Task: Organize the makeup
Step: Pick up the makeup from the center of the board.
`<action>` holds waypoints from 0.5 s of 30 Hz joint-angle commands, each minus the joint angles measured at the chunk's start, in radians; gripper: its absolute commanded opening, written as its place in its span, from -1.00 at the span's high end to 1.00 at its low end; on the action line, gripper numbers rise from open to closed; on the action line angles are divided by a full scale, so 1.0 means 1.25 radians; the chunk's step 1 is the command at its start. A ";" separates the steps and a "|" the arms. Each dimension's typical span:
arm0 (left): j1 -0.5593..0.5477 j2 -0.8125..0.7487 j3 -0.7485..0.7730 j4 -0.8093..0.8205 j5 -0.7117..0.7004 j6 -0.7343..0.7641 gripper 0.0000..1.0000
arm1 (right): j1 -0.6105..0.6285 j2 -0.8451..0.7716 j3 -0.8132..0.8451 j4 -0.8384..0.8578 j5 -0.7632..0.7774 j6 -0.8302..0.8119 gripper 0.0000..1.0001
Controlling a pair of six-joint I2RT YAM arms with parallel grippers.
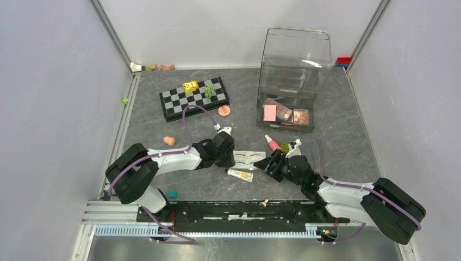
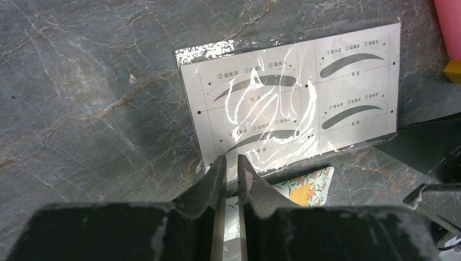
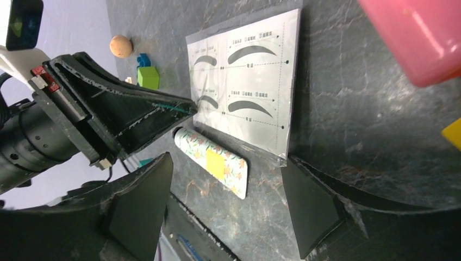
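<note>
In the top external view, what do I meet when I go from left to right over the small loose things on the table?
From the left: small green block → peach sponge → floral tube → pink tube → red block.

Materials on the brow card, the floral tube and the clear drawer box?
Brow card: looks like printed paper in a glossy clear sleeve, going by wrinkled glare.
Floral tube: probably soft printed plastic; flat crimped end.
Drawer box: clear rigid plastic, maybe acrylic; see-through walls with highlights.
</note>
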 commanded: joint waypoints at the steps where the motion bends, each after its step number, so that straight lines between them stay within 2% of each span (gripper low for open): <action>1: 0.000 0.010 -0.013 -0.001 0.005 0.012 0.61 | -0.006 0.039 -0.011 -0.079 0.098 -0.080 -0.58; 7: 0.001 0.011 -0.016 0.000 0.007 0.011 0.62 | -0.009 0.074 -0.006 -0.013 0.133 -0.110 -0.33; 15: 0.000 0.011 -0.020 0.001 0.008 0.009 0.62 | -0.013 0.167 -0.011 0.177 0.117 -0.156 -0.14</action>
